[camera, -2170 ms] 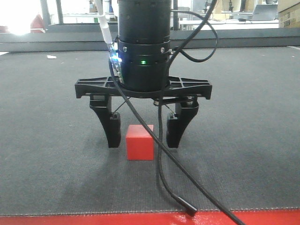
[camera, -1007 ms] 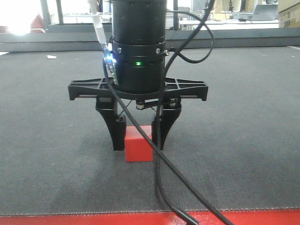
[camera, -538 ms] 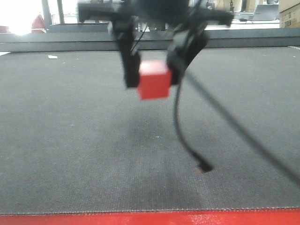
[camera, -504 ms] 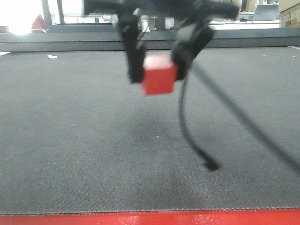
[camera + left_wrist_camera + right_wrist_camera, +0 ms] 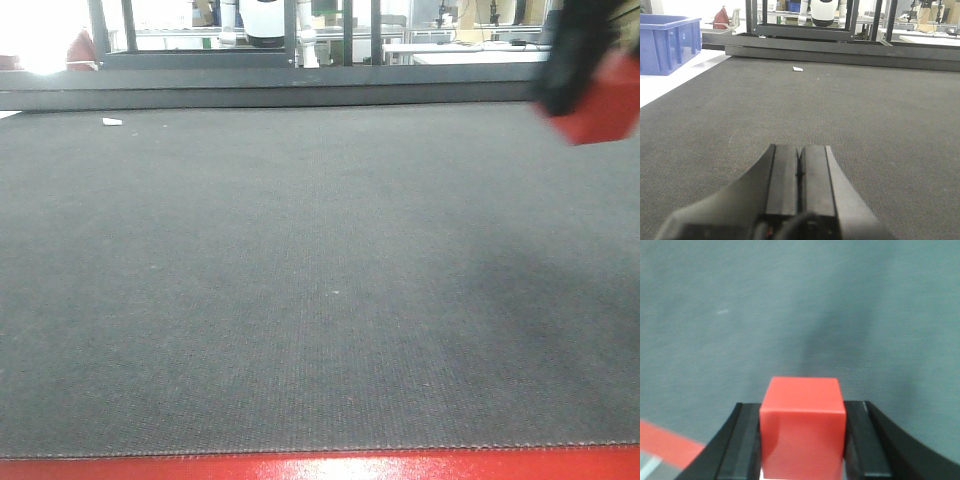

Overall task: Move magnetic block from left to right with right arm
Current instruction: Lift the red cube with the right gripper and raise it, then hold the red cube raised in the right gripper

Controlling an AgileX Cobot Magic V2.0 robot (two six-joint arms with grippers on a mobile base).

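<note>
Right gripper (image 5: 802,452) clamps the magnetic block (image 5: 802,407) aloft over the mat's (image 5: 300,280) right side; left gripper (image 5: 799,172) sits fully closed.

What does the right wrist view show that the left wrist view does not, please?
Only the right wrist view shows the magnetic block, clamped between the black fingers of the right gripper, plus a red strip at the lower left corner. Only the left wrist view shows the left gripper, shut and empty, a blue bin at the far left, a small white scrap farther ahead and a black frame beyond. Both show the dark grey mat.
</note>
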